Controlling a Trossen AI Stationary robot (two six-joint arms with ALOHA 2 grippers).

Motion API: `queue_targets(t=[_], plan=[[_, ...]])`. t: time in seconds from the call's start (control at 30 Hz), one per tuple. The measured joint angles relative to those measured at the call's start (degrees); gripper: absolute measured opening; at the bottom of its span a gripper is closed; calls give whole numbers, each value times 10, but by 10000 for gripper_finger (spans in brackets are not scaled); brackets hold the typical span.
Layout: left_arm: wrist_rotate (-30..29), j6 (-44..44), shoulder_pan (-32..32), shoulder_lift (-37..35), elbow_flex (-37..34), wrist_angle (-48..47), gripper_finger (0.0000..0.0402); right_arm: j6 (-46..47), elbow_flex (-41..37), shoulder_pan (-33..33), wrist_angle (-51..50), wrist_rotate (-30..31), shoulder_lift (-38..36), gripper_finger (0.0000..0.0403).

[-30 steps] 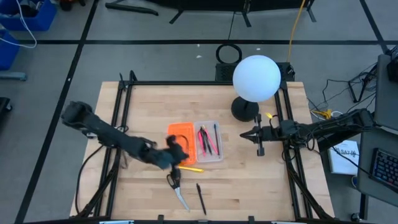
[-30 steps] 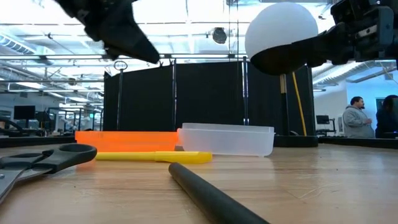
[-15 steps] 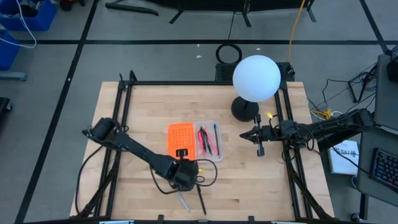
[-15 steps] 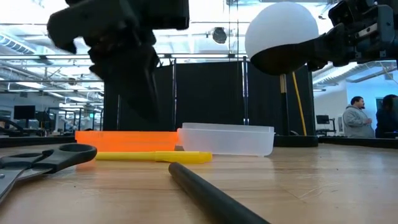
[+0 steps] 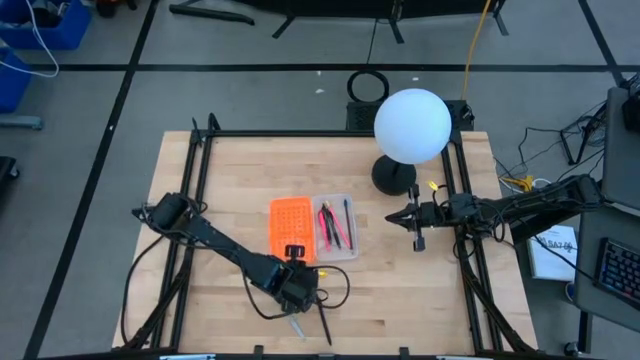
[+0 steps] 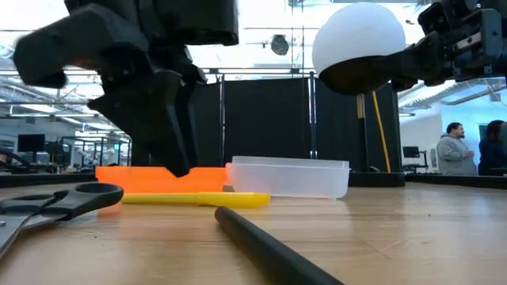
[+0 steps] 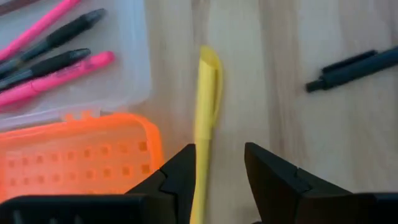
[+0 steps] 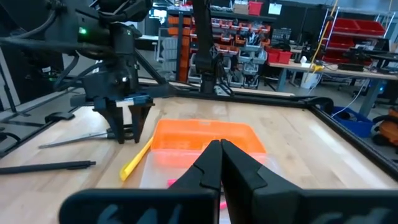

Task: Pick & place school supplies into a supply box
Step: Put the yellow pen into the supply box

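My left gripper (image 7: 219,168) is open and points steeply down over the yellow pen (image 7: 207,112), one finger on either side of it and just above it (image 8: 126,134). The pen lies flat on the table beside the supply box's orange half (image 5: 291,225). The box's translucent tray (image 5: 337,228) holds pink and black pens (image 7: 56,62). A black pen (image 5: 323,320) and the scissors (image 6: 63,202) lie near the table's front edge. My right gripper (image 8: 219,149) is shut and waits level to the right of the box (image 5: 392,217).
A white globe lamp (image 5: 411,125) stands on its dark base (image 5: 393,177) at the far right of the table. Black frame rails (image 5: 195,180) run along the table's left and right sides. Bare wood lies to the left of the box. People (image 6: 455,150) stand far off in the room.
My left gripper has gone from above the orange half toward the table's near edge and down. It has tipped over and now points steeply down at the yellow pen. The pens, scissors and box have not moved.
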Motion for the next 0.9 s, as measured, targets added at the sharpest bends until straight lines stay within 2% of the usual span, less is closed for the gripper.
queue_targets(t=[0.13,0.37,0.67,0.9], plan=[[69,-1,6,7,0,1,145,10,0,0,-5,0,0,0],[31,22,19,19,-1,1,145,10,0,0,-9,0,0,0],[34,29,37,47,2,7,145,10,0,0,-19,0,0,0],[64,3,43,60,2,8,137,24,0,0,-27,0,1,0]])
